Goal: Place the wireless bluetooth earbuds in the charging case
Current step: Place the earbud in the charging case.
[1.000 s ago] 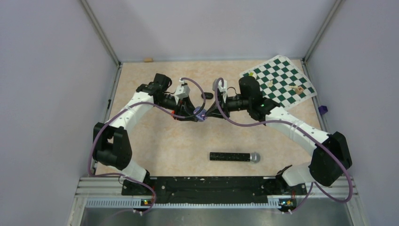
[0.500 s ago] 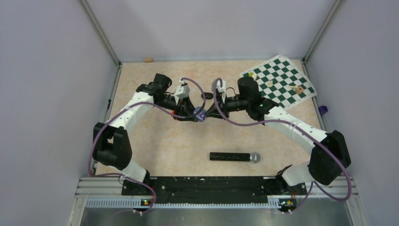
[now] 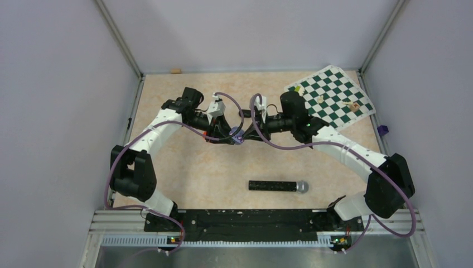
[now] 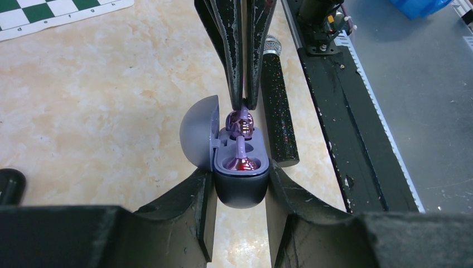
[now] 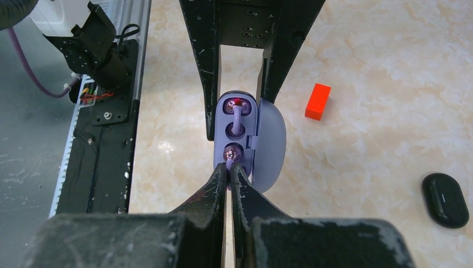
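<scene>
My left gripper (image 4: 241, 177) is shut on the dark base of an open grey-lavender charging case (image 4: 241, 192), lid (image 4: 198, 137) swung to the side. One shiny purple earbud (image 4: 241, 163) sits in a well. My right gripper (image 5: 229, 167) is shut on the stem of a second purple earbud (image 5: 231, 152), whose head is at the case's near well (image 5: 234, 131). In the top view both grippers (image 3: 233, 135) (image 3: 245, 134) meet mid-table. A glossy black pill-shaped pod (image 5: 444, 199) lies closed on the table, apart from both grippers; no black buds show.
A red block (image 5: 318, 101) lies by the case. A long black microphone (image 3: 278, 186) lies toward the near edge. A green-white chessboard (image 3: 330, 96) with small pieces sits at the back right. The arms' base rail (image 3: 234, 220) runs along the front.
The right arm has edged slightly left toward the case with the earbud. The left arm and case have stayed still.
</scene>
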